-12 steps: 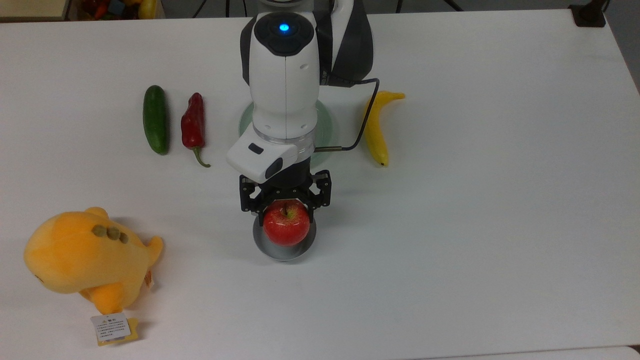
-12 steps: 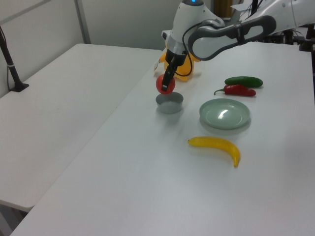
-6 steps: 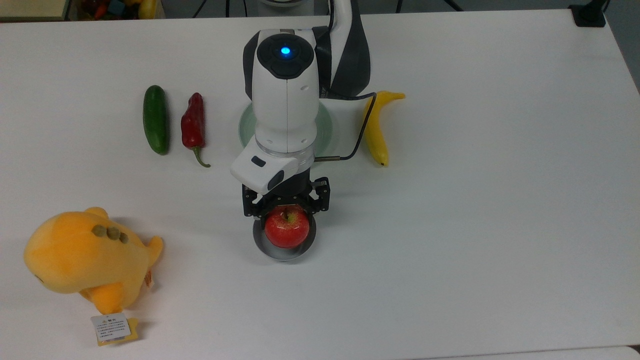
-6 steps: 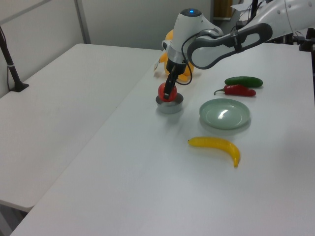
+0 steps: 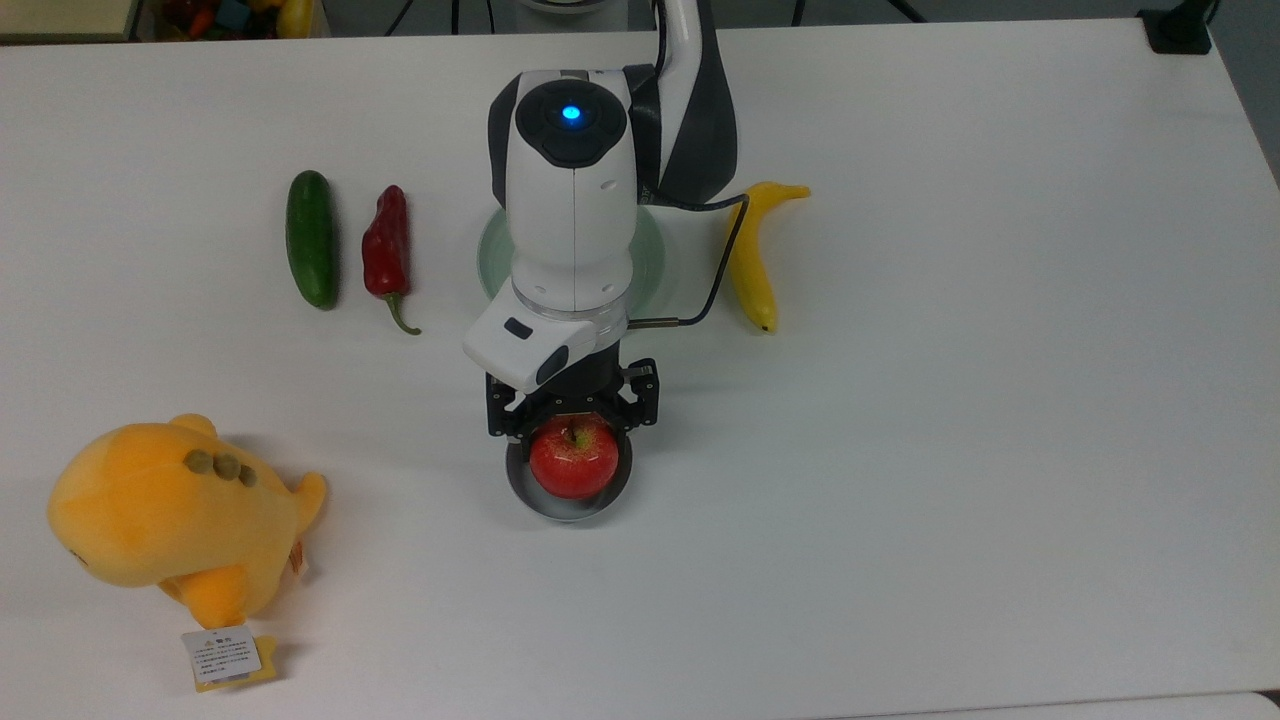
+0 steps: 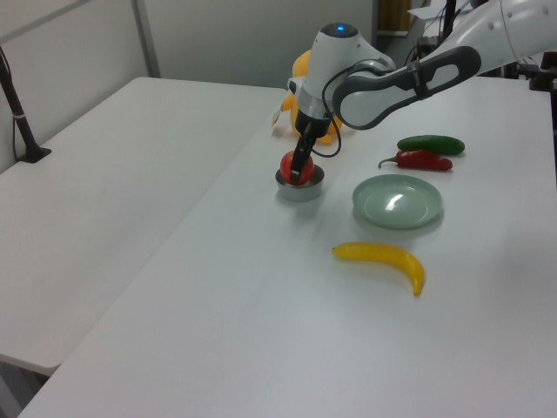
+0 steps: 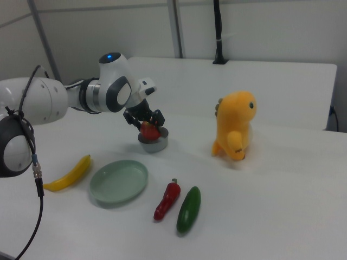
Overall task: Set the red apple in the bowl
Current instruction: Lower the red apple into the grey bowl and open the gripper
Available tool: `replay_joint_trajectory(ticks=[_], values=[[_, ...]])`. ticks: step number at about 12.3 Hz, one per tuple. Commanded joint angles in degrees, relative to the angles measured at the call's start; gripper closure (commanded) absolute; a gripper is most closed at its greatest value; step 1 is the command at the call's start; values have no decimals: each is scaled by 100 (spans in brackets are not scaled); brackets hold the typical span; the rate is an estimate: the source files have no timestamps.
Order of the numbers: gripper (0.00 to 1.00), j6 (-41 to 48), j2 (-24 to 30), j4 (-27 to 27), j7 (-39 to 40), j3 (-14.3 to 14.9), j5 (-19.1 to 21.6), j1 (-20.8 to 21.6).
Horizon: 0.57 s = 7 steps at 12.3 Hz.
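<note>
Red apple (image 5: 574, 459) sat in the bowl (image 5: 565, 508), its lower part below the rim — tool (image 5: 571, 428) opening around the red apple from above, fingers at either side. Landmark: the bowl on the white tabletop (image 5: 950, 400). In the top view, green plate (image 5: 652, 262) above the bowl, chili pepper (image 5: 386, 246) up-left, plush toy (image 5: 170, 510) well to the left

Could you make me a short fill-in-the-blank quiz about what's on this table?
1. The round glossy red apple sits inside the small grey ____.
2. The long yellow banana lies on the top view's ____ of the pale green plate.
3. Beside the wrinkled red chili pepper lies a dark green ____.

Missing words: bowl; right; cucumber
</note>
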<state>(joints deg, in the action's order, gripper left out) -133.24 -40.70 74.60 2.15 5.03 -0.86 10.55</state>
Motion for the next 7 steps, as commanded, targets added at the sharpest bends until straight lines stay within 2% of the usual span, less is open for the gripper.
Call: replay_joint_trajectory(ticks=[1,4,7], values=[[0,-141,106,178,146,68,51,62],[0,-132,159,178,146,68,51,62],[0,-35,579,379,111,68,51,62]])
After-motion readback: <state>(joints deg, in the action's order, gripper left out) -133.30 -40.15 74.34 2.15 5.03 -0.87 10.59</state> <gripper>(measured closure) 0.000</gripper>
